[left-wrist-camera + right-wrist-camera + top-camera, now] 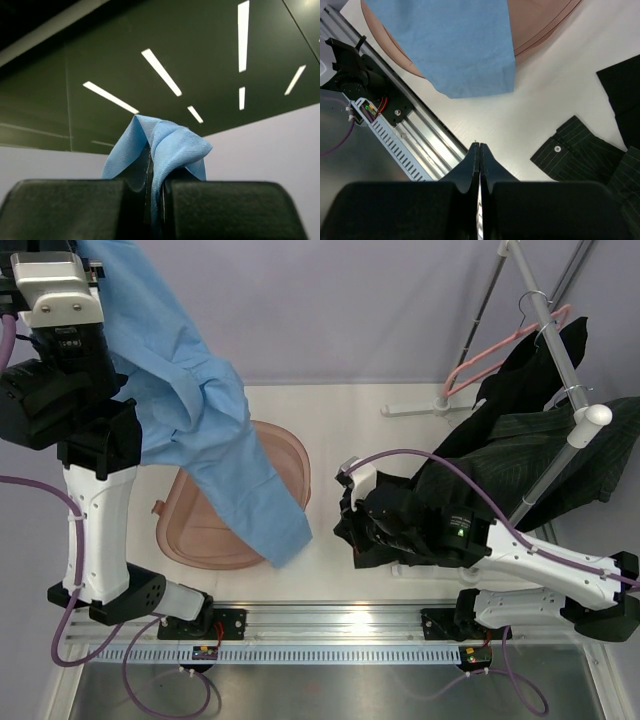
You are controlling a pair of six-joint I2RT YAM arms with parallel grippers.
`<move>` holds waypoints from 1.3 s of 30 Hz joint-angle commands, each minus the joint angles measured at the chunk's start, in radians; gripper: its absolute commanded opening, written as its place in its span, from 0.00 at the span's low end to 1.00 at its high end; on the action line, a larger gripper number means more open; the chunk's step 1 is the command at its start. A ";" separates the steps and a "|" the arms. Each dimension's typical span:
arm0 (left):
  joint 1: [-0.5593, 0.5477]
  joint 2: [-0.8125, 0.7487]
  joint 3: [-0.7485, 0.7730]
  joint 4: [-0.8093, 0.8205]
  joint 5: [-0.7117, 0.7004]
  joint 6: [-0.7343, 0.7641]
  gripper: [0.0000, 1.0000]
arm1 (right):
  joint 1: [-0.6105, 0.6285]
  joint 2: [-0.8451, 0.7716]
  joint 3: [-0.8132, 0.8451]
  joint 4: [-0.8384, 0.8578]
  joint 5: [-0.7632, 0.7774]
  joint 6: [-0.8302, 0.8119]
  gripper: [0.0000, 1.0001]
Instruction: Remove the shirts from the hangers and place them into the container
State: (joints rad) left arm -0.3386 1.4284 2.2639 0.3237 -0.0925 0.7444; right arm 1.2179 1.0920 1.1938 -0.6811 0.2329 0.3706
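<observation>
1. Pale-blue cloth: the light blue shirt [190, 390], plain weave and no hanger in it, hangs from the raised left gripper [154, 180] at the upper left. It drapes down above the container [290, 460], and its lower end hangs in the air above the tub's near right rim
2. The left gripper is pinched shut on a bunched fold of the blue cloth, which pokes up between the black fingers [65, 210]. Only the left wrist view shows this fold, set against a dark ceiling with white light strips [161, 71]
3. The container is a shallow, rounded tub of translucent pinkish-brown plastic with a small tab on its left rim, partly hidden by the shirt
4. The right gripper [479, 160] is pressed together with nothing between its fingers, well above the table near the front edge
5. The pinstriped charcoal shirt [520, 445] is draped at the grey rack pole [555, 345] and trails onto the table toward the right arm. Only the right wrist view shows its cuff [570, 150] with one white button
6. The black shirt [530, 370] hangs at the pole beside the pink hanger [490, 360]
7. The aluminium rail [330, 620] carries both arm bases
</observation>
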 commanded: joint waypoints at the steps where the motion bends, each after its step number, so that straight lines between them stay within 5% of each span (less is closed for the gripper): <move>1: 0.004 0.014 0.057 0.170 0.076 0.049 0.00 | 0.008 0.023 -0.011 0.060 -0.053 0.016 0.00; 9: 0.007 0.035 0.019 0.135 0.071 0.073 0.00 | 0.006 0.118 -0.045 0.189 -0.225 -0.050 0.00; 20: 0.006 -0.002 -0.076 0.115 0.066 0.032 0.00 | -0.027 0.625 0.354 0.304 -0.529 -0.177 0.00; 31: 0.007 -0.045 -0.119 0.101 0.077 -0.048 0.00 | -0.219 1.063 0.794 0.148 -0.650 -0.148 0.00; 39: 0.006 -0.086 -0.141 0.081 0.074 -0.043 0.00 | -0.302 1.289 1.180 -0.081 -0.722 -0.294 0.00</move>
State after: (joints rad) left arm -0.3382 1.3861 2.1307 0.3428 -0.0330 0.7040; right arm 0.9138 2.3505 2.2307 -0.6441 -0.4156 0.1490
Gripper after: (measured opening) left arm 0.023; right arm 0.010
